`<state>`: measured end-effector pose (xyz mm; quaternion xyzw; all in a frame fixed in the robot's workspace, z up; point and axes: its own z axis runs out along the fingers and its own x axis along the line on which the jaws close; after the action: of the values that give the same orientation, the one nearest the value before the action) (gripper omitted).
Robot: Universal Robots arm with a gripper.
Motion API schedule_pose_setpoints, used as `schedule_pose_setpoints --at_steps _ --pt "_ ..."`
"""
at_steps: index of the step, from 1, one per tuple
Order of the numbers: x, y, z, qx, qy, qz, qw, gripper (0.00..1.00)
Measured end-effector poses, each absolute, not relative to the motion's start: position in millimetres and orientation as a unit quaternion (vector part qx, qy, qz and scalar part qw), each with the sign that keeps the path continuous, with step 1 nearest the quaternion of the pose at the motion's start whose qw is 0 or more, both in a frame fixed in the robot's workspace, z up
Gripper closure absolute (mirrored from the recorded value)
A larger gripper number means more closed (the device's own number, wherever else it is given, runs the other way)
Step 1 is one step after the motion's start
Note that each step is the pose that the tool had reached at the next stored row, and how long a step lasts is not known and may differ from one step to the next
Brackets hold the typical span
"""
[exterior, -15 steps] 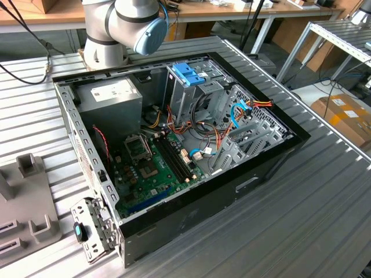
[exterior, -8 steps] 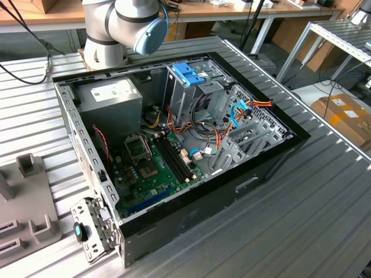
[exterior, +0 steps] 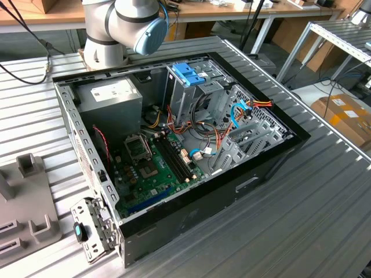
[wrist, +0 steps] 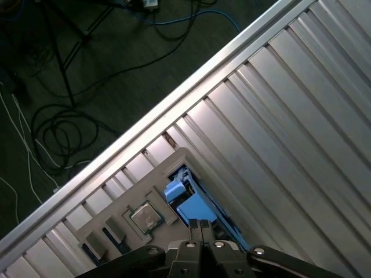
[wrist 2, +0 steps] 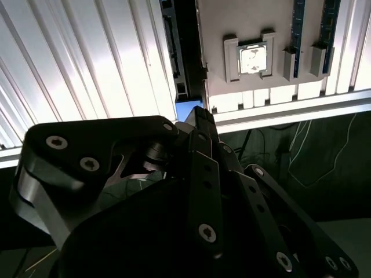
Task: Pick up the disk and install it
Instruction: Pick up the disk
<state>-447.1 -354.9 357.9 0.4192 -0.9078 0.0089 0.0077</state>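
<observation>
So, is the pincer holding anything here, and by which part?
Cannot be told: the pincer, tips together, is at the blue-railed disk in the grey tray; no grip shows.

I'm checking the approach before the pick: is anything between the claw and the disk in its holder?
Nothing visible is. In the first wrist view the shut claw is at the blue-railed disk, which stands in a slot of the grey holder. No cable or part shows between them; whether the claw already grips the disk cannot be told.

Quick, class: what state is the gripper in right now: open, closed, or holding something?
Gripper: closed, with its fingertips together over the blue rail of the disk; nothing is visible between them, but whether it is holding the disk cannot be told.
</observation>
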Motion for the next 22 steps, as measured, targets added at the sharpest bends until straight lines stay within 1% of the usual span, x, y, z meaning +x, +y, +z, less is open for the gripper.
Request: schedule_pose_setpoints --at_steps 14,22 --pt "-447.0 -354.9 357.9 0.463 -0.886 0.009 0.007 0.89" --pt "-446.9 -354.5 357.9 0.518 -0.856 0.01 0.007 0.89"
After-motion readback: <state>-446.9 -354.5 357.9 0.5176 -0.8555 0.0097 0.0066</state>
